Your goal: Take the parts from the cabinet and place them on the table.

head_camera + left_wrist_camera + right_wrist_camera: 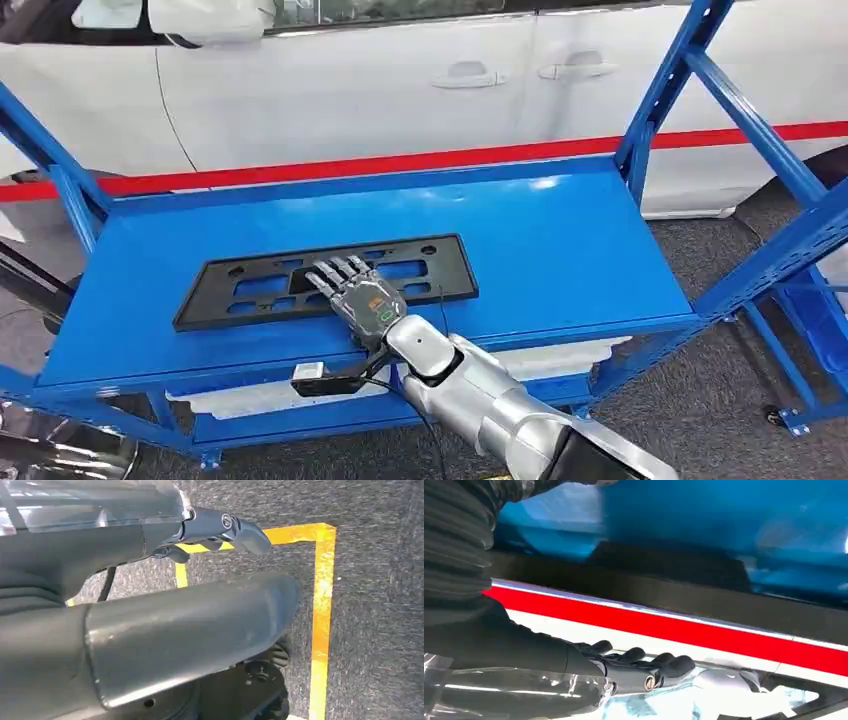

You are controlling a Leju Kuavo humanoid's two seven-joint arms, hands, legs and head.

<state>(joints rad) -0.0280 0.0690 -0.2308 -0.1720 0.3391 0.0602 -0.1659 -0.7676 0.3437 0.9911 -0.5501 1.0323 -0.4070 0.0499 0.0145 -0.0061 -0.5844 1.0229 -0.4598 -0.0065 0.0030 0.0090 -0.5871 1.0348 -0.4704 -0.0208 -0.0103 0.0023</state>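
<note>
Right hand lies flat, fingers extended, on the black licence-plate bracket on the blue shelf, gripping nothing; fingers should curl under the bracket's near edge before lifting

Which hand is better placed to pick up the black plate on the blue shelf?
The right. The right hand is stretched out over the black plate on the blue shelf, fingers apart. The left hand hangs over grey floor with yellow tape.

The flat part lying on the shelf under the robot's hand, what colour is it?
Black. The flat part lies on the blue shelf, clearest in the head view.
</note>
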